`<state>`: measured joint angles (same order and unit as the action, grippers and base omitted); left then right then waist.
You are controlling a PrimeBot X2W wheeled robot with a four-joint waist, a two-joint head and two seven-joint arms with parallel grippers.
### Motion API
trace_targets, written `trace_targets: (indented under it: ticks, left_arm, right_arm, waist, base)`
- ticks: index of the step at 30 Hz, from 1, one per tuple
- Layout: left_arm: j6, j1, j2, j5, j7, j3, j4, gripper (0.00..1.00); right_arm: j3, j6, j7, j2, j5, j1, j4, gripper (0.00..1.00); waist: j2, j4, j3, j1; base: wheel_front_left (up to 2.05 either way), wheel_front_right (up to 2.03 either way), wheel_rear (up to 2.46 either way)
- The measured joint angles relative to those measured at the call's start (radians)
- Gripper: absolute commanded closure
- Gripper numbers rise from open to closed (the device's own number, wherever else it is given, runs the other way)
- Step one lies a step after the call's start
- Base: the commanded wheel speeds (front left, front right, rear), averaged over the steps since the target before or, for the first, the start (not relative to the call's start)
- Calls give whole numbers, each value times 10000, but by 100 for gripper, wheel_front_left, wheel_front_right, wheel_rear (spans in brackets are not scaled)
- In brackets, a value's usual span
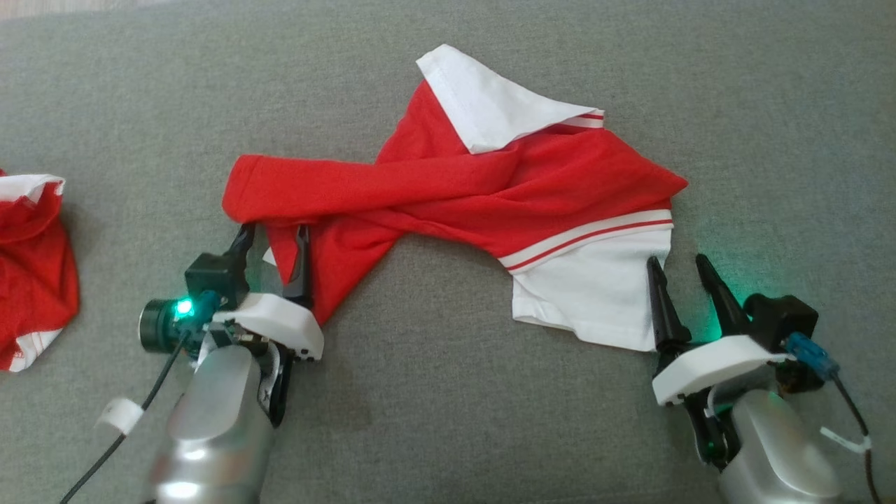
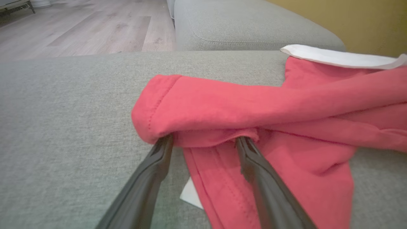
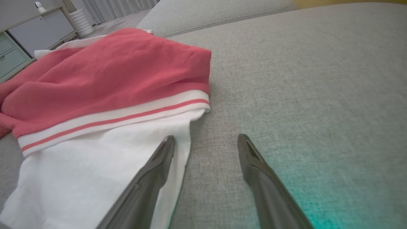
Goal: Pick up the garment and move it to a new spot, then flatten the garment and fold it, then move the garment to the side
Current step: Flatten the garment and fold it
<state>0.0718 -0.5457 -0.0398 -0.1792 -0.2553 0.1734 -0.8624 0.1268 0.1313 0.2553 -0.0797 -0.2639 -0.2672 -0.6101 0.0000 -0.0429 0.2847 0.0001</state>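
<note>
Twisted red-and-white shirt (image 1: 490, 196) on grey cushion (image 1: 448, 420), not yet flattened or folded; left gripper (image 1: 274, 231) and right gripper (image 1: 677, 260) at its edges, jaws spread, empty.

Garment (image 1: 455, 189) on cushion (image 1: 448, 434); second garment (image 1: 35, 273) leftward

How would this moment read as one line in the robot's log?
garment: twisted on grey cushion | left gripper: open, tips at red fold | right gripper: open, at white edge

Head view looks down; wrist views low, close, sharing garment (image 1: 455, 189)
</note>
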Motion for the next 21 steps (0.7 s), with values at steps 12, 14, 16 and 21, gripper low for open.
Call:
trace_targets:
  ticks: [12, 14, 16, 21]
  left_arm:
    - [167, -278, 0, 485, 0, 219, 111, 100]
    - [171, -276, 0, 531, 0, 198, 566, 100]
    - [207, -251, -8, 556, 0, 180, 1137, 100]
    - [489, -252, -161, 556, -2, 261, 2583, 100]
  right_arm:
    - [25, 0, 2, -6, 15, -146, -2, 0]
    - [4, 0, 2, -6, 13, -143, -52, 0]
    - [-27, 0, 2, -4, 13, -135, -146, 0]
    - [-44, 0, 0, 19, -96, -13, -349, 0]
  waist:
    - [0, 3, 86, 0]
    - [0, 32, 11, 1]
    - [0, 81, -127, 0]
    - [0, 255, -687, -1]
  base:
    - [0, 0, 0]
    - [0, 0, 0]
    - [0, 0, 0]
    - [0, 0, 0]
